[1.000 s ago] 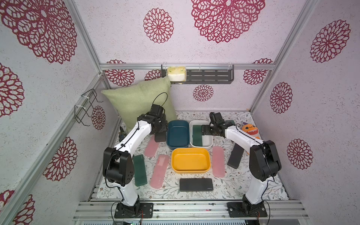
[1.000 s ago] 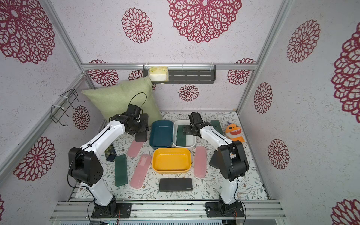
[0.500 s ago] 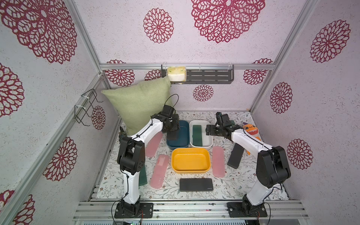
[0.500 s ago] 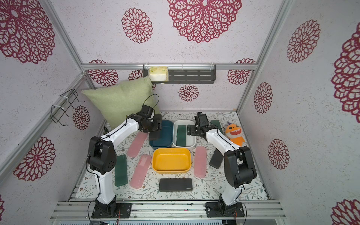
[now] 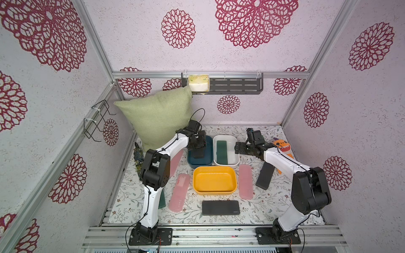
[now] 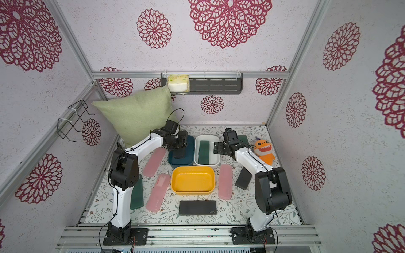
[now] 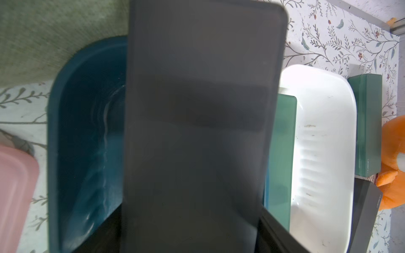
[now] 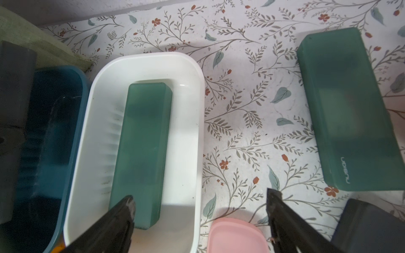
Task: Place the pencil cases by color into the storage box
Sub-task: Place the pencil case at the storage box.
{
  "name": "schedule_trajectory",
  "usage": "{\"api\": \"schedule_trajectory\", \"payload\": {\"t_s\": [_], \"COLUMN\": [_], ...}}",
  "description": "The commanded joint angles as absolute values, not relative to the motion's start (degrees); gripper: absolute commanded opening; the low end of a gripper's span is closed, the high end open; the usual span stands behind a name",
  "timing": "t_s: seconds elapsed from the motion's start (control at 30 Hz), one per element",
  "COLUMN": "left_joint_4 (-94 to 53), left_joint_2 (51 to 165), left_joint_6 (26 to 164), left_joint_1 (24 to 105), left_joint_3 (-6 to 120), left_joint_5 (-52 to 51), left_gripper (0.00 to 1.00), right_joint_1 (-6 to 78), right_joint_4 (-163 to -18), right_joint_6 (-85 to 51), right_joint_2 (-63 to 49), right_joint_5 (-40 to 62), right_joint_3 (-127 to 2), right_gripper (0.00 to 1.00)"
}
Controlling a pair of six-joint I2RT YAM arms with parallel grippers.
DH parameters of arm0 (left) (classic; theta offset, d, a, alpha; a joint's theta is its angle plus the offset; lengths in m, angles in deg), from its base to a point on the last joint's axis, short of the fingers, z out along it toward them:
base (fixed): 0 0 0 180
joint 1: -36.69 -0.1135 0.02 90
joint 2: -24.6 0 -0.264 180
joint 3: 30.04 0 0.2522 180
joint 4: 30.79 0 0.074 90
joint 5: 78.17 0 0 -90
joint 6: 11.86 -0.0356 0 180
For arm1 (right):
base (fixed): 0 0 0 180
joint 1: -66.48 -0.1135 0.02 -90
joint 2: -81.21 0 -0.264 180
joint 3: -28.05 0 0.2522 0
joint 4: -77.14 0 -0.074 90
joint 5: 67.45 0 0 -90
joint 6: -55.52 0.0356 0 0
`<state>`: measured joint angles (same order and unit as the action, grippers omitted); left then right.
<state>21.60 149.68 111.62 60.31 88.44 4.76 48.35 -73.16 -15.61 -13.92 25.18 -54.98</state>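
Nine pencil cases, three bins, two arms. The dial is read in a top view, centred on the oval yellow plastic bin (image 5: 214, 179), with twelve toward the back wall.

- Left end effector (image 5: 198, 146): at eleven o'clock, clamped around the middle of a flat black rounded-corner pencil case (image 7: 197, 131).
- Held black case: hangs into the mouth of the deep teal-blue plastic bin (image 5: 199, 162); whether it touches the floor of the bin cannot be told. Its long axis runs twelve-to-six, along the bin's length, so a straight lowering looks sufficient.
- Right end effector (image 8: 200, 196): jaws wide apart and empty, above the right rim of the white plastic bin (image 5: 232, 153), near one o'clock.
- Dark green translucent case (image 5: 221, 151): flat inside the white bin.
- Second green case (image 8: 348, 109): on the floral surface (image 5: 252, 210) at one o'clock, beside the right end effector and lying lengthwise like the white bin; the right arm is nearer.
- Third green case (image 6: 138, 195): eight o'clock, partly behind the left arm.
- Pink translucent cases: ten (image 6: 154, 162), eight (image 6: 158, 192) and three o'clock (image 5: 245, 184), all on the surface.
- Other black cases: six o'clock, crosswise (image 5: 220, 207); three o'clock, askew (image 5: 265, 178).
- Yellow bin: holds nothing.
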Motion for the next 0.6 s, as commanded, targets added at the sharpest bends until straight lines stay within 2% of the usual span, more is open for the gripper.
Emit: {"api": "schedule_trajectory", "payload": {"t_s": [0.0,0.57], "left_joint_4": [21.7,22.43], "left_joint_2": [149.52,152.45], "left_joint_6": [112.64,114.83], "left_joint_1": [61.16,61.92], "left_joint_3": [89.63,90.21], "left_joint_5": [4.26,2.54], "left_gripper": [0.37,0.37], "right_joint_1": [48.64,48.79], "right_joint_4": [-74.51,-75.04], "right_joint_6": [-16.73,-16.99], "right_joint_2": [-11.8,-12.35], "right_joint_5": [24.14,23.34], "right_joint_3": [-54.8,-54.16], "right_gripper": [0.96,0.96]}}
